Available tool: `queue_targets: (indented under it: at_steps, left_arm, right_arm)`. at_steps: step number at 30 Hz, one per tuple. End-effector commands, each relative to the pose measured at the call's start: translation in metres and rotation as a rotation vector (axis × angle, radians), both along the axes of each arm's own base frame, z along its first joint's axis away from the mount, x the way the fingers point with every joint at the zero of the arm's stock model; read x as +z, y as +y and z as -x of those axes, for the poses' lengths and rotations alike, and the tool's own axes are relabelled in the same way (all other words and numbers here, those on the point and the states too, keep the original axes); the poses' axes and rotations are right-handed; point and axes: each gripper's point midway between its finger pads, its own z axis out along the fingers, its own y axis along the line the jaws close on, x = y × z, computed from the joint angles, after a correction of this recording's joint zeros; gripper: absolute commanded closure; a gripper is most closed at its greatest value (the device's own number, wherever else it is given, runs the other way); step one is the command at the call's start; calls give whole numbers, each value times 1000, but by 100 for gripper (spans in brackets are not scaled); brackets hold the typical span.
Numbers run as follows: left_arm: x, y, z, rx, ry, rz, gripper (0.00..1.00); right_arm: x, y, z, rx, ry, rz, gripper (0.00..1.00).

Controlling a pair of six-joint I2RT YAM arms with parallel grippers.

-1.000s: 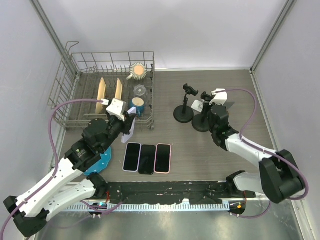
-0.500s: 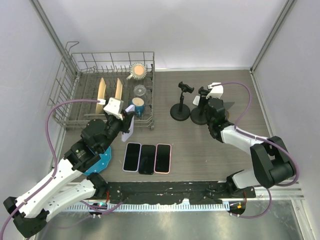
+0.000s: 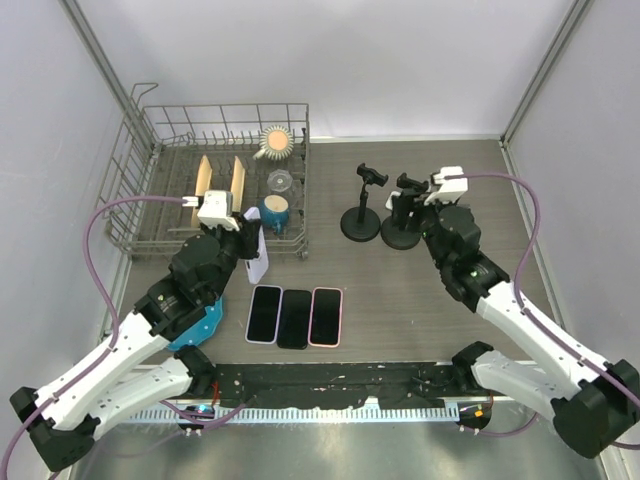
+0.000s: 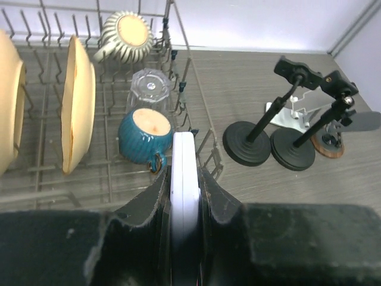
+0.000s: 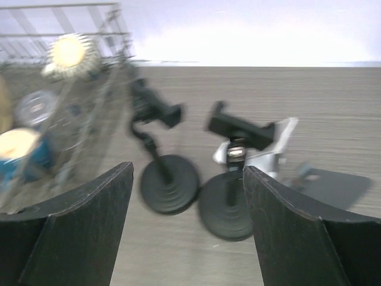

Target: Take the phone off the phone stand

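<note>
The wood-grain desk carries a wire dish rack at left, two black phone stands at right, and three phones flat in a row.

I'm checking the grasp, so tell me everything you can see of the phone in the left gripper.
The phone is slim, with a pale white-lavender edge, seen edge-on from the wrist. It is pinched on both faces by the jaws of the left gripper, beside the dish rack, away from both phone stands. Its screen is hidden.

Robot lab cell, white panels, aluminium posts
</note>
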Motion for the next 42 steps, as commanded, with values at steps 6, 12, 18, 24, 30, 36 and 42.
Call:
queue_targets:
  at_steps: [6,12,18,24,30,36,42]
  left_arm:
    - [28,13,-11,194,42,316,100]
    - [24,10,-13,212,72,359,100]
    - [27,18,-12,245,60,378,100]
    - [29,20,-10,249,56,395,100]
    - [28,19,-9,245,64,411,100]
    - [27,18,-9,240,67,414,100]
    - [29,19,-8,241,62,420,98]
  right_arm:
    - [11,135,66,336,-12,21,20]
    - [12,232,121,541,-139,152,20]
    - [7,288,153,615,-235,238,20]
    - [7,320,160,620,-302,307,20]
    - [4,329,142,462,-346,348,23]
    - [1,320,132,271,-397,385,36]
    - [2,308,134,106,-448,430,80]
